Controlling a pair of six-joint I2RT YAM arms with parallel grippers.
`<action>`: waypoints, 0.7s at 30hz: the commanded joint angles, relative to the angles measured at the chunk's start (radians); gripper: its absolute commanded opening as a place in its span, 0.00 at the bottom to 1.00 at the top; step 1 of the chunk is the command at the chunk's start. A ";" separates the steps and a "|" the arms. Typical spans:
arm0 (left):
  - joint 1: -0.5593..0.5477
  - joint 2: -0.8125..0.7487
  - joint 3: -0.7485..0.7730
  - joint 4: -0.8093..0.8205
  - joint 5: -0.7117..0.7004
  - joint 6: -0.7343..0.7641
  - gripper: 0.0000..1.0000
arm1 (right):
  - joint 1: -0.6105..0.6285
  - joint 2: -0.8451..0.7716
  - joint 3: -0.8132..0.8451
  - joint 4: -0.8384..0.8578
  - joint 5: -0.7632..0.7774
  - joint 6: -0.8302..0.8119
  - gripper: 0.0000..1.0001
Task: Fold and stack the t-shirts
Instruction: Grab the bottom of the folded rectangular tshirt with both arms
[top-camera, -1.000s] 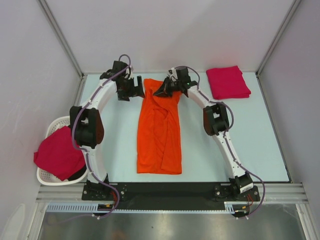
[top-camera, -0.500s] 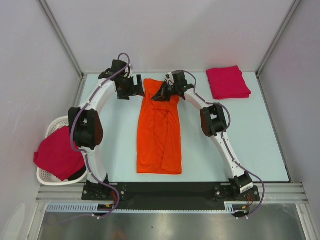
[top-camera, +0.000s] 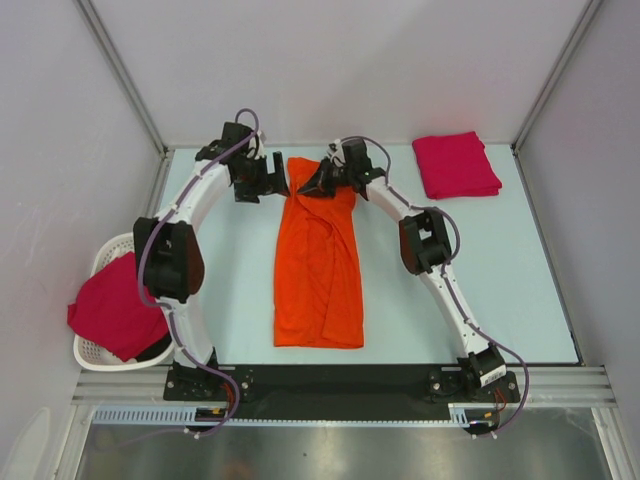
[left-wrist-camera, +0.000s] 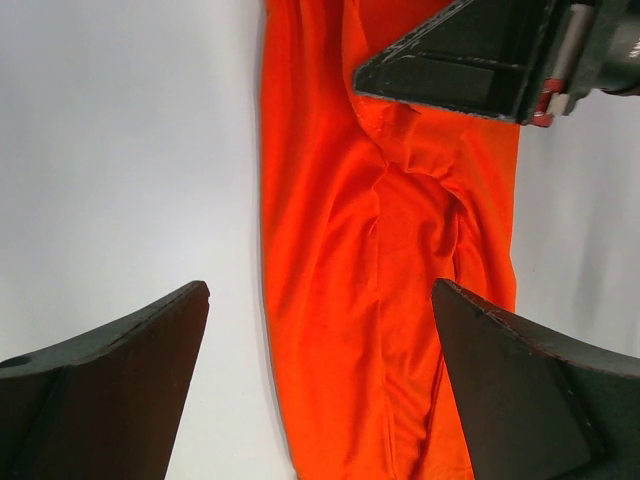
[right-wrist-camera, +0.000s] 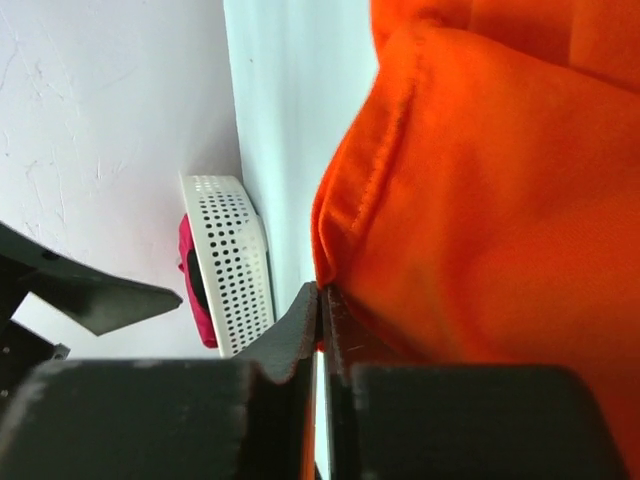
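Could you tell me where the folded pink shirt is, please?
Top view: the folded pink shirt lies on the table, far right corner, right of the orange shirt.

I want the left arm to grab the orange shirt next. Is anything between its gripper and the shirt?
Nothing visible does. The left gripper hangs open at the far left corner of the orange shirt. The right gripper pinches a fold of the shirt further right, outside that gap.

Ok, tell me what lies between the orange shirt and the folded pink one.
Bare table, crossed overhead by the right arm; the top view shows it.
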 joint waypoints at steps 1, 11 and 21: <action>0.002 -0.087 -0.023 0.031 0.035 0.009 0.99 | 0.032 0.037 0.000 -0.013 -0.038 -0.033 0.31; 0.002 -0.164 -0.065 0.062 0.084 0.004 1.00 | -0.013 -0.330 -0.133 -0.257 0.122 -0.323 1.00; 0.007 -0.263 -0.173 0.074 0.179 -0.008 1.00 | -0.043 -0.689 -0.578 -0.351 0.119 -0.482 1.00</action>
